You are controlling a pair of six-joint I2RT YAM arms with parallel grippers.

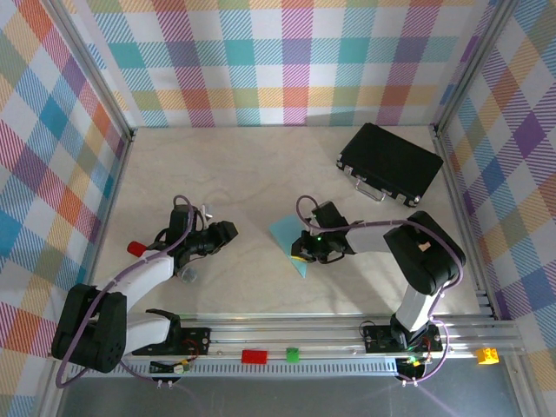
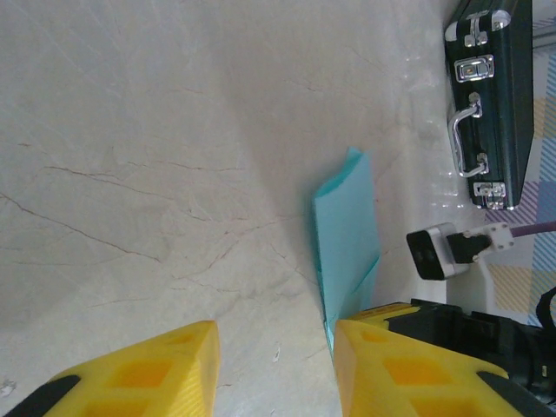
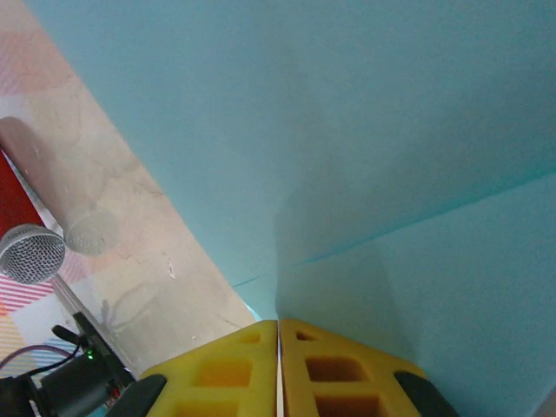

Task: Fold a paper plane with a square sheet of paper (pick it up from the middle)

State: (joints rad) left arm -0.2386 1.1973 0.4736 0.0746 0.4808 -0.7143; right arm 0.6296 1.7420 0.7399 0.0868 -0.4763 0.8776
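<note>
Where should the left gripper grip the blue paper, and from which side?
Probably the free left edge of the square sheet of paper, coming from the left. The right gripper is shut on its front part, low at the table, so that edge faces the open left gripper.

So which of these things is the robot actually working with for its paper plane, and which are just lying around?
In use: the light-blue sheet of paper, already creased; the right gripper, shut on it; the left gripper, open, nearby.
Lying about: the black case at the far right; the red block, green block and yellow block on the front rail.
</note>
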